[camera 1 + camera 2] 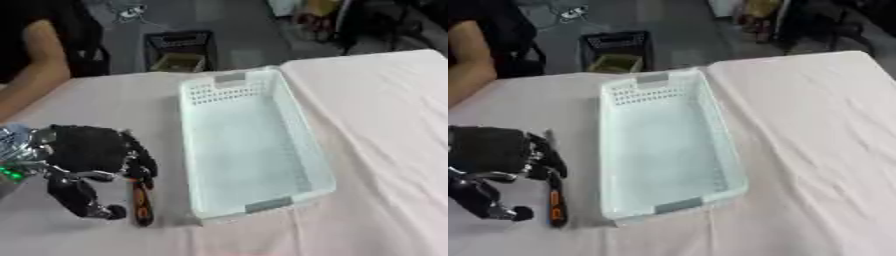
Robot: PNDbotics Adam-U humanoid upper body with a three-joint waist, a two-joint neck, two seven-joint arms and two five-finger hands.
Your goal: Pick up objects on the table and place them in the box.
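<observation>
Left hand low at bench left edge, fingers curled over orange-black tool, which lies on bench just left of white box. Grasp uncertain.

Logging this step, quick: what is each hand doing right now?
Left hand: fingers curled round the orange-handled tool, beside the basket.
Right hand: not in view.

Box: white, perforated walls, lengthwise on the counter, nothing visible inside.
Tool: slim, orange-and-black handle, lying just left of the box.
Left robot hand: black, over the tool's upper end, fingers curled downward.
</observation>
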